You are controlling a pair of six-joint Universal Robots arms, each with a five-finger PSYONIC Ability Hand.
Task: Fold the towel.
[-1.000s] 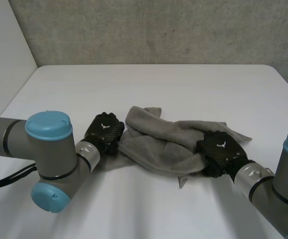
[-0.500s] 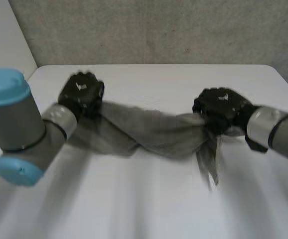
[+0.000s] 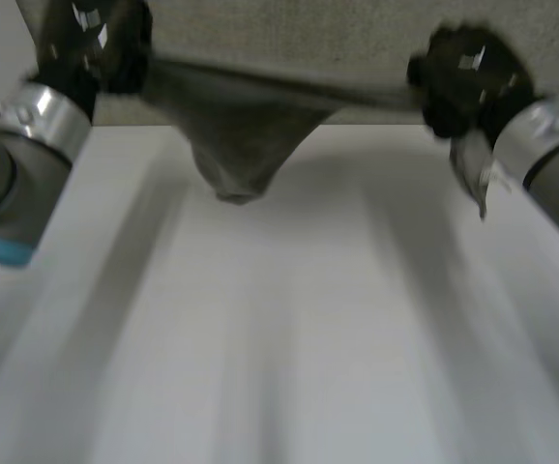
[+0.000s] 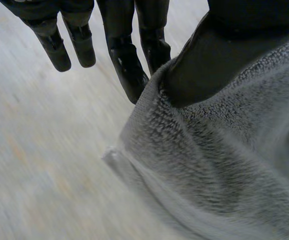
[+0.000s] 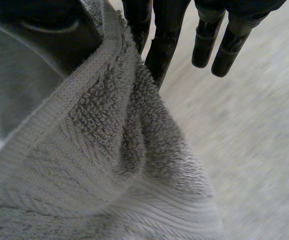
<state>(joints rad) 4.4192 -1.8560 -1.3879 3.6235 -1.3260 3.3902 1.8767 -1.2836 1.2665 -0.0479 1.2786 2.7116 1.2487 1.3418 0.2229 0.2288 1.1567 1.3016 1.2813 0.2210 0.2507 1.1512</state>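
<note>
The grey towel [image 3: 236, 135] hangs in the air above the white table [image 3: 289, 329], stretched between both hands with its middle sagging in a pouch. My left hand [image 3: 91, 39] is raised at the far left and pinches one end of the towel [image 4: 224, 165] between thumb and fingers [image 4: 127, 60]. My right hand [image 3: 463, 72] is raised at the far right. It grips the other end of the towel [image 5: 109, 165] between thumb and fingers [image 5: 164, 35]. A loose corner of the towel dangles under the right hand.
A grey concrete wall [image 3: 357, 39] stands close behind the table's far edge. The grey forearms reach in from both sides.
Both hands have lifted the towel off the table and moved up, away and apart. The towel went from a crumpled heap to a sagging span between them.
</note>
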